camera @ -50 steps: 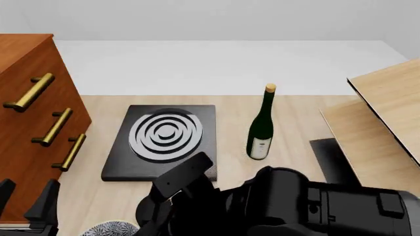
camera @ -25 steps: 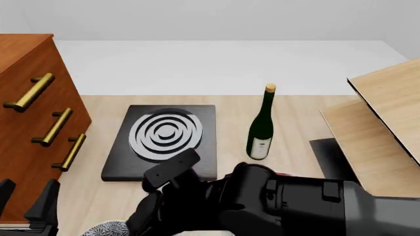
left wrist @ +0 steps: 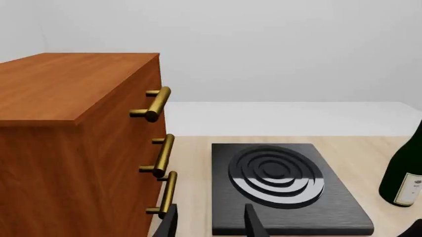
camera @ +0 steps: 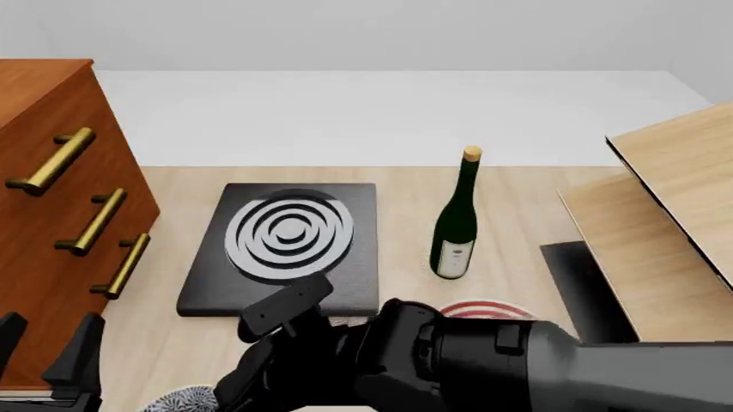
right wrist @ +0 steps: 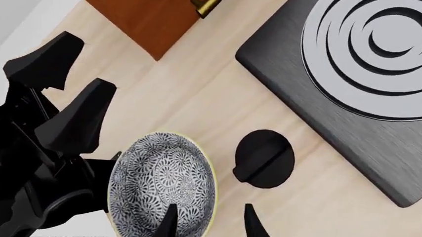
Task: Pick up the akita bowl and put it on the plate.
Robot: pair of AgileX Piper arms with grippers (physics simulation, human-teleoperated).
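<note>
R gripper (right wrist: 205, 219) w/ jaws parted, hanging over the akita bowl (right wrist: 161, 185), not touching; bowl sits on worktop (right wrist: 197, 106) at near edge, beside black knob (right wrist: 262, 159). Plate (camera: 481, 309) mostly hidden behind R arm. L gripper (left wrist: 209, 223) jaws apart, holding nothing.

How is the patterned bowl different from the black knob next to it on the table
The bowl carries a dense navy-and-white floral pattern; the knob is plain black. The bowl is clearly wider than the knob. The bowl is smoothly rounded, while the knob is a flat disc with a raised bar across it. The right gripper points at the bowl's rim, not at the knob. Both are round and sit on the wooden table beside the stove.
</note>
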